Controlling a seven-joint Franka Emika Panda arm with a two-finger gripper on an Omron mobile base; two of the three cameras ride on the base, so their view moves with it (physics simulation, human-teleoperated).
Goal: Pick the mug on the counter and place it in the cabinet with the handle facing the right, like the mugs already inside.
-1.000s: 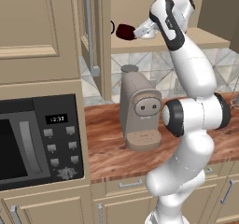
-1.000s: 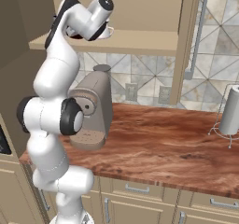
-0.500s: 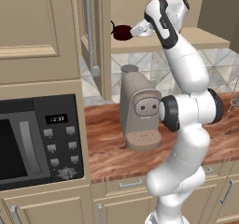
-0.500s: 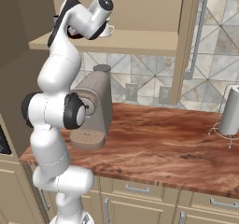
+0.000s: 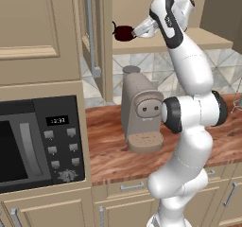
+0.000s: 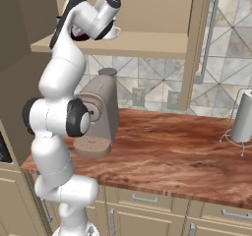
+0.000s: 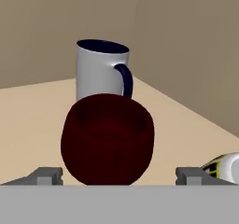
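Maroon mug released on the shelf, handle pointing left.

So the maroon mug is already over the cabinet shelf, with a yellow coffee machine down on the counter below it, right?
Not quite: the coffee machine is grey-brown, not yellow, as the left base view shows. The rest holds: the maroon mug is at the cabinet shelf, above the machine standing on the counter.

1. A grey-brown coffee machine stands upright on the wood-grain worktop, near its back wall.
2. A black microwave sits in the beige unit, with lit digits above its buttons.
3. A paper towel roll stands upright on a wire holder, well apart from the coffee machine.
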